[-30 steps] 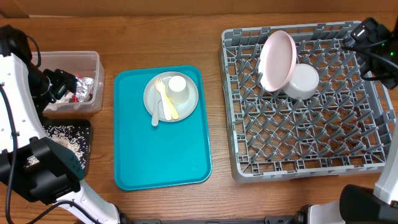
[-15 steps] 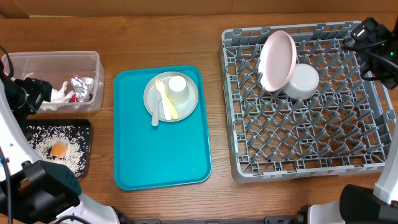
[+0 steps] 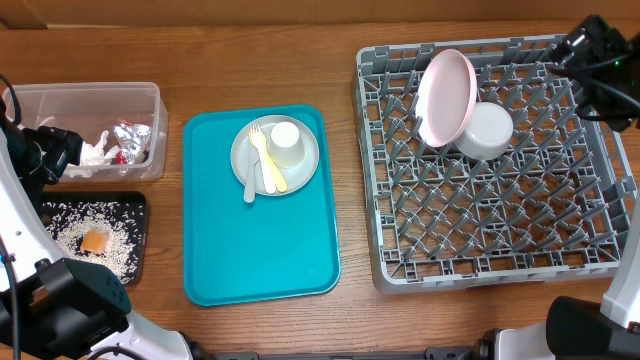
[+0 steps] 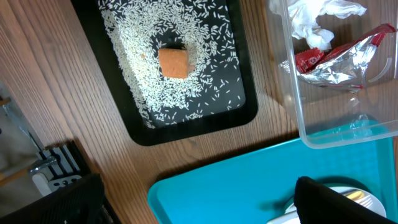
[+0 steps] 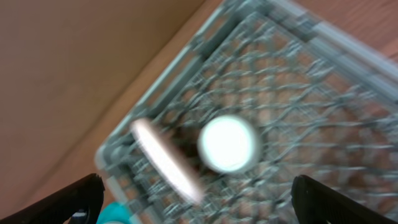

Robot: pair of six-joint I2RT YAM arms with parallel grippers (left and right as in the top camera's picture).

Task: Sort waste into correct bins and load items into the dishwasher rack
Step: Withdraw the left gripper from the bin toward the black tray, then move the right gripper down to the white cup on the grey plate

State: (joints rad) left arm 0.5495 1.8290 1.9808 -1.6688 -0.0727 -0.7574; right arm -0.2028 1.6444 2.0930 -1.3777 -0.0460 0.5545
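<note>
**Q:** Overhead view: what does the flat teal plastic tray carry?
**A:** At its far end is a round grey-green plate. On the plate stand a small white cup, upright, and pale yellow and pinkish plastic cutlery just beside the cup.

**Q:** What lies left of the teal tray?
**A:** On the wooden tabletop sits a clear plastic rectangular tub. It holds a crumpled white napkin and a crinkled red-and-silver foil wrapper. Nearer than the tub is a shallow black rectangular tray with loose white rice grains and a small orange food cube among them.

**Q:** And right of the teal tray?
**A:** There stands the large square grey plastic dishwasher rack. A round pale pink plate stands on edge among its far pegs, with a white bowl against it.

**Q:** Left wrist view?
**A:** The left claw has its fingers wide apart and holds nothing. A corner of the teal tray shows between them, with the black tray and the tub just beside that corner.

**Q:** Right wrist view?
**A:** This view is blurred. The right claw also has its fingers apart and is empty. It is above the rack, well apart from the teal tray, and the pink plate and the bowl show between its fingers.
</note>
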